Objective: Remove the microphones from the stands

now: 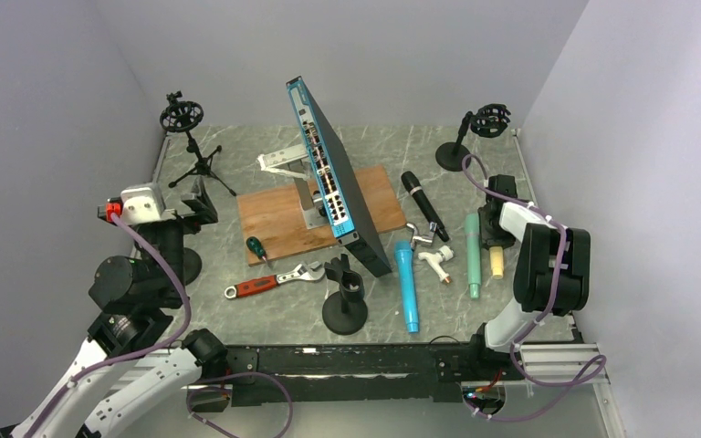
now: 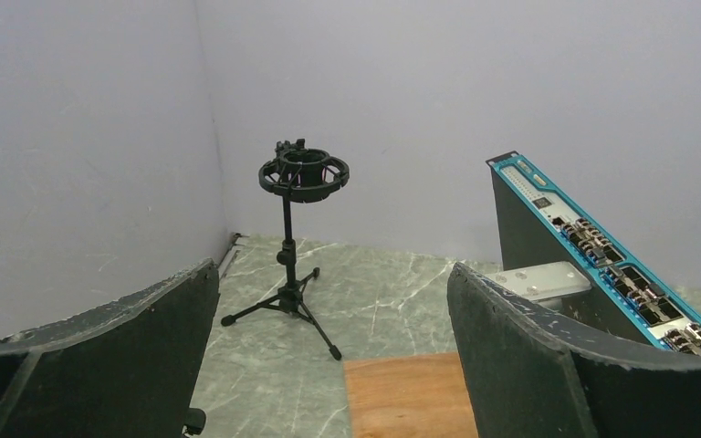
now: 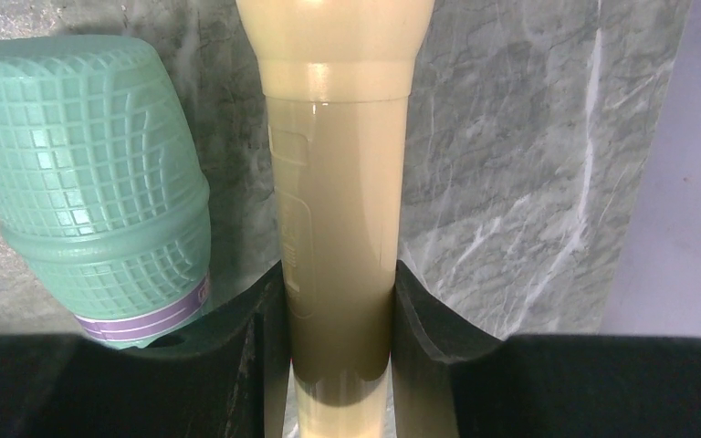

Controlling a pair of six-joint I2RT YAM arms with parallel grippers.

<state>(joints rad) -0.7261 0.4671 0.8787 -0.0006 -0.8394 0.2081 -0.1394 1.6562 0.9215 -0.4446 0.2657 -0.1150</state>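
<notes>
Beige microphone (image 3: pixel 338 210), just beside the green microphone (image 3: pixel 100 164), is clamped in the right gripper (image 3: pixel 338 306), while the left gripper (image 2: pixel 331 278) stands wide open.

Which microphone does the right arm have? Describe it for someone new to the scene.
Go right from the tall blue-edged network switch to the right edge of the table, where the right arm reaches in. Its jaws clamp the cream microphone, the only cream one; the green microphone lies just left of it.
</notes>
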